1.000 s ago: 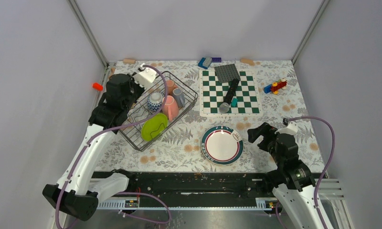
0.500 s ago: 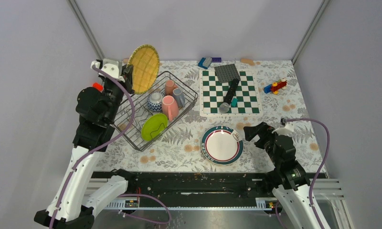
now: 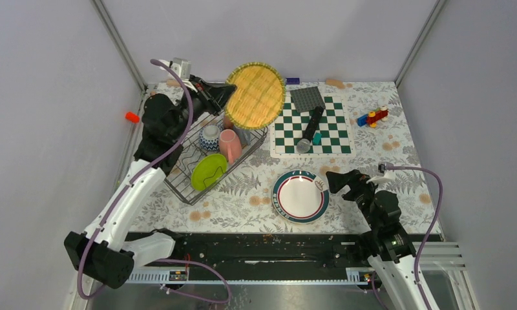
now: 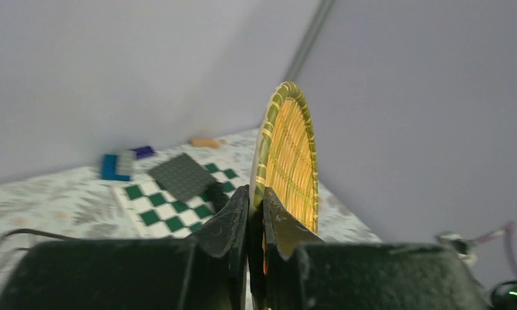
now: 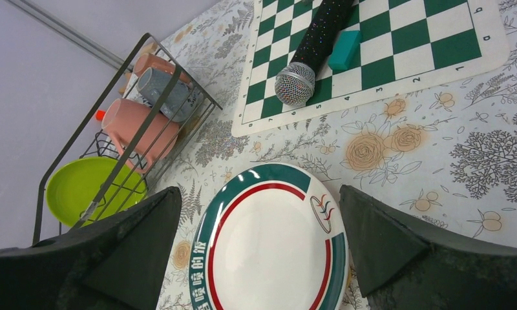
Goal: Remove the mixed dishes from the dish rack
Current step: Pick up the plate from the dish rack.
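The left gripper (image 3: 222, 95) pinches the yellow plate (image 3: 254, 95) by its rim above the rack (image 3: 178, 161); the right gripper (image 3: 344, 181) stands open beside the white plate (image 3: 300, 196)

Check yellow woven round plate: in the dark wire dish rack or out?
Out. The left tool is shut on the yellow woven round plate's rim, holding it raised above the dark wire dish rack.
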`<action>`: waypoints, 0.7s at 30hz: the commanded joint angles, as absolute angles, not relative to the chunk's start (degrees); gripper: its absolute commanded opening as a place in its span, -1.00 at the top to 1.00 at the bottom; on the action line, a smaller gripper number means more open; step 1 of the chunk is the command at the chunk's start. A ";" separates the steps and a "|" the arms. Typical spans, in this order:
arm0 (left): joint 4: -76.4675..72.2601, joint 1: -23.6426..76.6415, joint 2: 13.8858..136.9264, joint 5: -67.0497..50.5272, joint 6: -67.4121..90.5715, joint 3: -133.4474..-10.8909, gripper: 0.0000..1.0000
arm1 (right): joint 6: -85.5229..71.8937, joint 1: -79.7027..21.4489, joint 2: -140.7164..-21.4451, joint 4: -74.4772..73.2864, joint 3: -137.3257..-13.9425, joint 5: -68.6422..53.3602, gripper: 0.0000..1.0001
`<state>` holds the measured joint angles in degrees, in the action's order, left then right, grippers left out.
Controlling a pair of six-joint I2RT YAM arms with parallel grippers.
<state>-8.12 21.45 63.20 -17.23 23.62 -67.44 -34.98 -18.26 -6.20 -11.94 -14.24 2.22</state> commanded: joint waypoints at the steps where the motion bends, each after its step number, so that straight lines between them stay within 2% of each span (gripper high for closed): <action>1: -24.78 23.28 62.57 -23.90 36.41 -65.27 1.00 | -35.01 -18.46 -4.24 -7.74 -13.01 0.54 -0.99; 8: -19.95 28.87 60.00 -24.47 32.20 -52.82 1.00 | -37.33 -18.48 -4.19 -6.39 -12.19 -0.76 -0.99; 13: -17.45 31.24 61.06 -32.85 29.09 -45.78 1.00 | -39.56 -18.46 -8.72 3.75 -10.02 -10.36 -0.99; 21: -21.15 34.53 62.33 -32.82 28.40 -36.16 1.00 | -44.64 -18.46 -24.60 24.46 -8.17 -27.59 -0.99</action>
